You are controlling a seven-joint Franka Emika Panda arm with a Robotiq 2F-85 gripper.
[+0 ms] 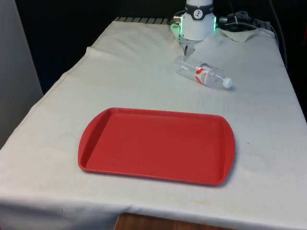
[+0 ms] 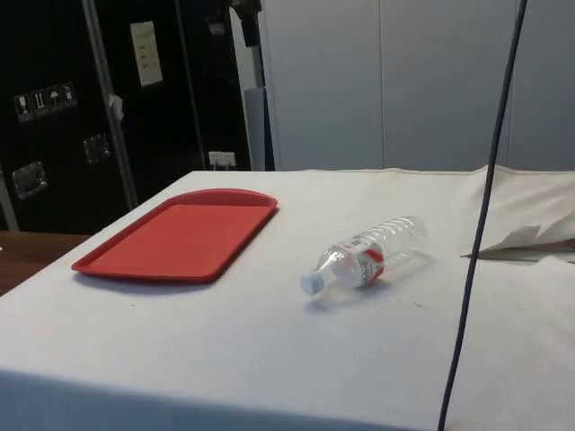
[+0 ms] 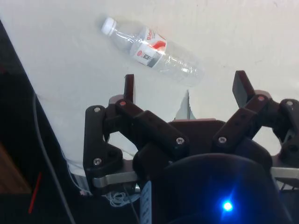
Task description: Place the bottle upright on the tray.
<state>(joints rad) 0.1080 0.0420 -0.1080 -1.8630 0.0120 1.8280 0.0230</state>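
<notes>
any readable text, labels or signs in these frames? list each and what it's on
None can be read.
Bottle label: red and white print with a dark code block, too blurred.
Notice on the dark cabinet: too small.
Stickers on that cabinet: pictograms, no legible words.

Bare cloth surrounds the lying bottle on all sides. The red tray, at six o'clock from it in the front view, has nothing on it.

Arm: cut off by the front view's top edge.
Bottle label: print too small to read.
Counter: near edge cropped at six o'clock, side view.
</notes>
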